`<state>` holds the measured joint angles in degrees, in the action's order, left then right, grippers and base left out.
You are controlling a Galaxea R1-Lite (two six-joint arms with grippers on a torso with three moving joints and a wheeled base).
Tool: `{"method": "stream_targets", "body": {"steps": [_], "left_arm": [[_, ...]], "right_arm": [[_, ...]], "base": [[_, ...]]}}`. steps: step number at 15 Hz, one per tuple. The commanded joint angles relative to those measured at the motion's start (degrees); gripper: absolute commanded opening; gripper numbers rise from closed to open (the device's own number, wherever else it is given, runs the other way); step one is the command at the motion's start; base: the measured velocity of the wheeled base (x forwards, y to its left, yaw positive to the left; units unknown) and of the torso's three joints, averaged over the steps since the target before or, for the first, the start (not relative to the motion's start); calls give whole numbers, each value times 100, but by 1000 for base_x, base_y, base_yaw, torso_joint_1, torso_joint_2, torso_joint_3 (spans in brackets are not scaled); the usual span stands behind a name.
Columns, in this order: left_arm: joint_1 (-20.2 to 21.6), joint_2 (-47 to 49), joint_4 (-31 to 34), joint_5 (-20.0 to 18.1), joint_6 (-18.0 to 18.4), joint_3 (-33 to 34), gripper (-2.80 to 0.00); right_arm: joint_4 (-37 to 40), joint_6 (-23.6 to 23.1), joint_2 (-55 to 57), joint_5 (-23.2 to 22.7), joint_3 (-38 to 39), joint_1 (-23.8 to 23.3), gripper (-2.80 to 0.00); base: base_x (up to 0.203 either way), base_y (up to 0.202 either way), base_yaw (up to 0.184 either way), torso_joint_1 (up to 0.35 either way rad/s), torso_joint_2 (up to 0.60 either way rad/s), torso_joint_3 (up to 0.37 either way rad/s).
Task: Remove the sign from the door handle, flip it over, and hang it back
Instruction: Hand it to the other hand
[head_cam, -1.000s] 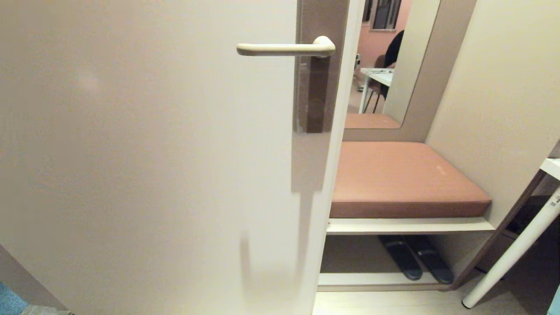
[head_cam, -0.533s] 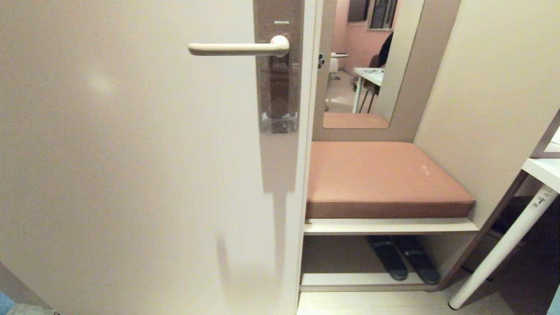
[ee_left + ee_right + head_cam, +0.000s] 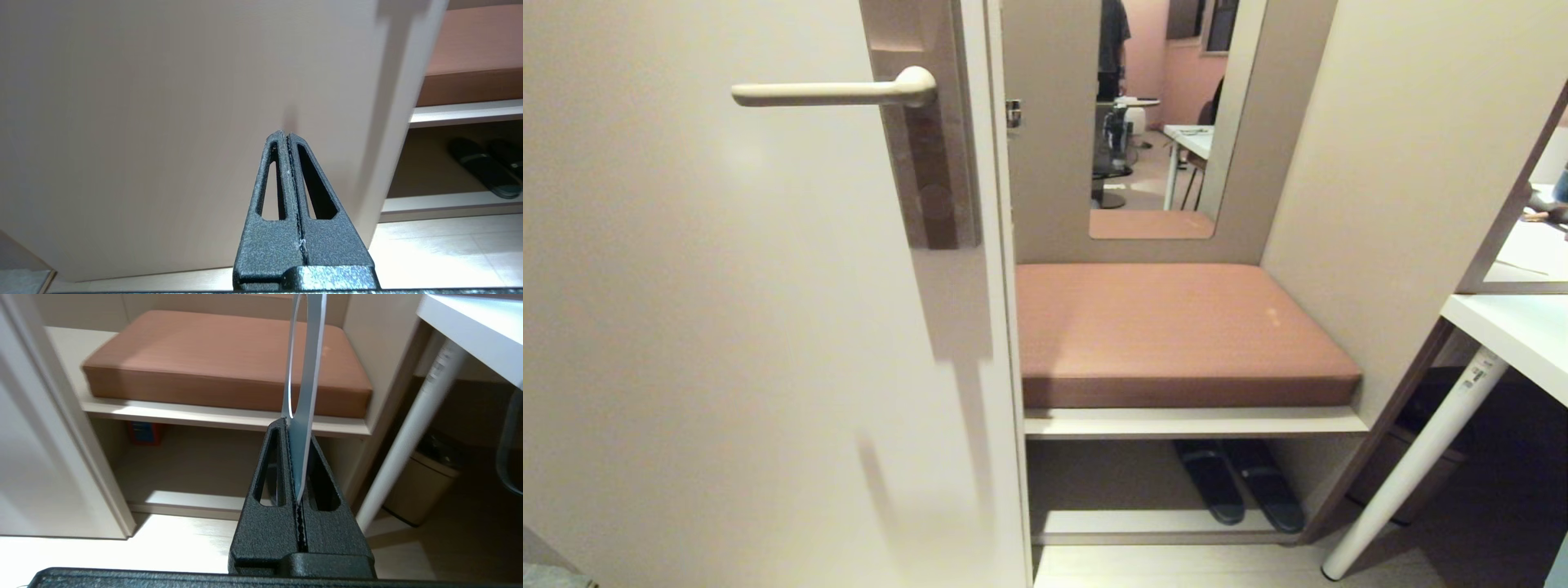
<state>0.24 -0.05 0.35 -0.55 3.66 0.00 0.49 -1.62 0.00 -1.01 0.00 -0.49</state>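
Hanging the card back is the step left, I judge: the door handle (image 3: 833, 91) on the left is bare, and the left gripper (image 3: 289, 136), shut and empty, points at the door low down, while the right gripper (image 3: 295, 428) pinches the sign (image 3: 304, 375) edge-on, which must rise to the lever.

No legible text; sign (image 3: 304, 396) edge-on; table-leg sticker (image 3: 1474, 377) unreadable

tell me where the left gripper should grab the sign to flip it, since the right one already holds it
Judging from the right wrist view, the sign sticks edge-on out of the right gripper. The left gripper could probably best pinch its free far end, across the flat faces.
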Motion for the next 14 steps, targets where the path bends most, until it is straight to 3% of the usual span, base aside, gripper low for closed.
{"method": "stream_targets", "body": {"steps": [1, 14], "left_arm": [[2, 5, 0, 2, -6, 0, -280], [2, 5, 9, 46, -94, 0, -280]], "right_arm": [[-5, -5, 9, -4, 0, -4, -280], [-5, -5, 9, -4, 0, -4, -280]], "base": [[0, -87, 2, 0, 0, 5], [0, 0, 0, 0, 0, 0]]}}
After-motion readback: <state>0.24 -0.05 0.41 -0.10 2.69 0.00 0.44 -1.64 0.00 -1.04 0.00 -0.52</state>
